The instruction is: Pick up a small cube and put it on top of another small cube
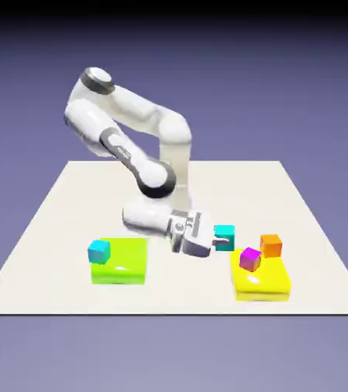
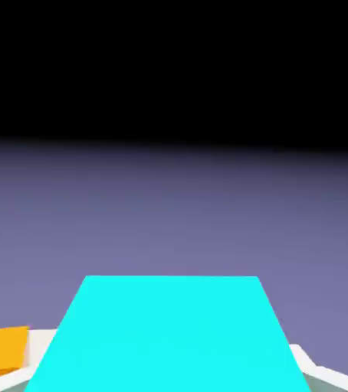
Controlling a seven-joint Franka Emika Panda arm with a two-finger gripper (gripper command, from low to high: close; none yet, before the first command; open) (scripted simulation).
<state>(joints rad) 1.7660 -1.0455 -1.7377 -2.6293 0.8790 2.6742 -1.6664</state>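
Teal cube (image 1: pixel 224 237) between fingers (image 1: pixel 208 239), just beside yellow slab (image 1: pixel 261 283) edge.

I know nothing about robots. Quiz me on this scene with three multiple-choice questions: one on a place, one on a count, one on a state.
1. Where does the small magenta cube sit?
A. on the flat yellow slab
B. on the flat green slab
C. on the robot's base

2. How many small cubes are there?
A. two
B. four
C. six

3. What is the state of the small teal-turquoise cube?
A. stacked on the orange cube
B. at the tips of the gripper
C. lying on the green slab

Answers:
1 A: it rests on the yellow top.
2 B: teal-turquoise, sky-cyan cube, magenta, orange.
3 B: it fills the hand view's bottom edge.
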